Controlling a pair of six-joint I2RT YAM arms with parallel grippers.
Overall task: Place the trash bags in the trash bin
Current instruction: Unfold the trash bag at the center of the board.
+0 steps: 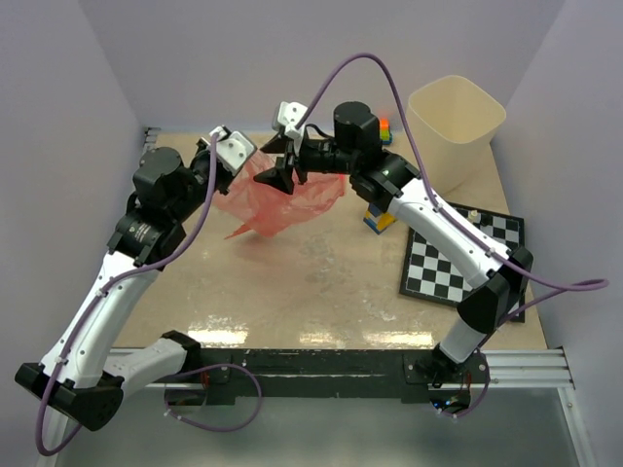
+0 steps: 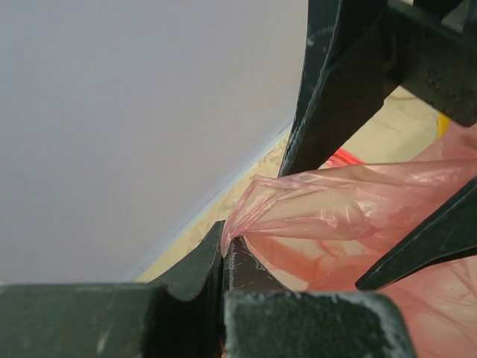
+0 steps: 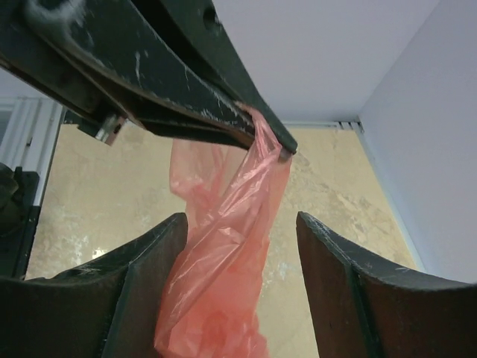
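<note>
A crinkly translucent red trash bag (image 1: 284, 202) hangs above the table at the back centre. My left gripper (image 1: 251, 171) is shut on its upper edge; the left wrist view shows the closed jaws (image 2: 223, 252) pinching the bunched plastic (image 2: 335, 209). My right gripper (image 1: 283, 167) is open, its two fingers on either side of the bag. In the right wrist view (image 3: 240, 224) the bag (image 3: 223, 283) hangs between the spread jaws, lying against the left finger. The cream-beige trash bin (image 1: 456, 119) stands upright at the back right, apart from both grippers.
A black-and-white checkerboard (image 1: 465, 259) lies at the right. A yellow-and-blue toy block (image 1: 378, 218) sits under the right arm, and another coloured block (image 1: 384, 127) stands beside the bin. Pale walls close in the back and both sides.
</note>
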